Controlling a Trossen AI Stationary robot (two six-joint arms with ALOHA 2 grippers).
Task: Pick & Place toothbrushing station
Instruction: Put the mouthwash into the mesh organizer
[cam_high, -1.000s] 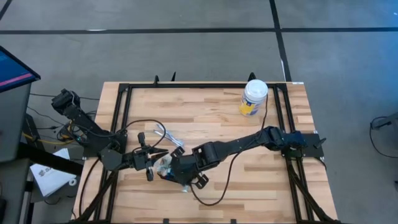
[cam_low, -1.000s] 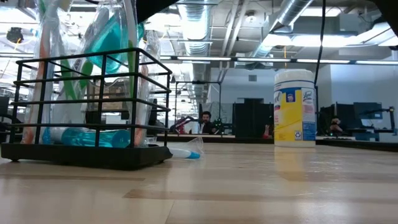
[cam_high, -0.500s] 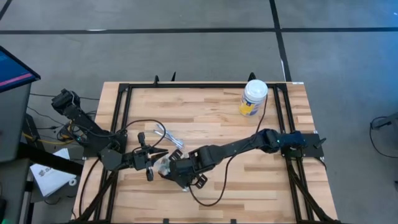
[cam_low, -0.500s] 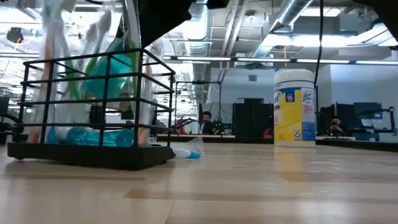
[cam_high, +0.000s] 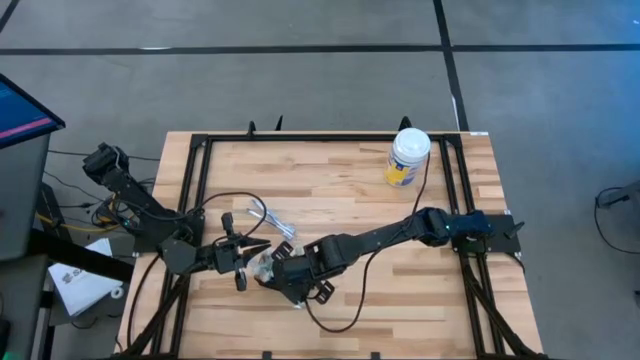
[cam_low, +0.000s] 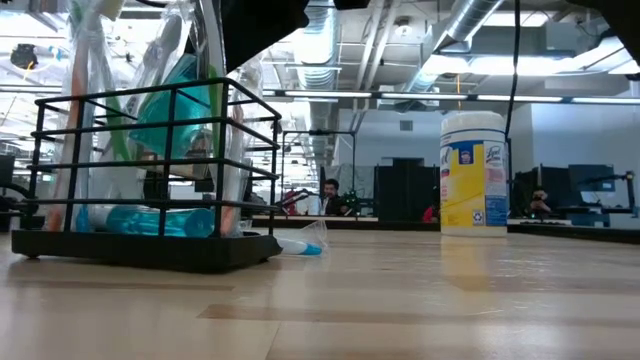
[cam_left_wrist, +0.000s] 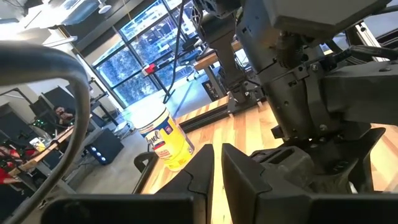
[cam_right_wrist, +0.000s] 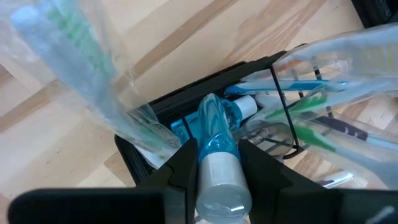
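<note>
Black wire bars on a solid black base make up the toothbrushing station (cam_low: 150, 180), a small rectangular rack with rounded corners. It stands on the wooden table (cam_low: 420, 300) at the near-left part of the top, where the two arms meet in the high view. Inside it are several wrapped toothbrushes in clear plastic, standing or leaning up past the top rail, and one clear blue bottle (cam_right_wrist: 217, 134) with a white cap lying on the base. I cannot count the brushes exactly because the wrappers overlap.

One more wrapped item (cam_low: 298, 245) lies on the table just beside the rack's base. One white-lidded canister (cam_low: 474, 172) with a yellow label stands upright, well apart, near the far right corner.

Two grippers are at the rack. The right gripper (cam_right_wrist: 214, 165) reaches down into it, its fingers partly apart and closed around a second blue bottle, above the one lying on the base. The left gripper (cam_left_wrist: 214, 165) sits just beside the rack on its left, fingers nearly together with only a thin gap, holding nothing that I can see.
</note>
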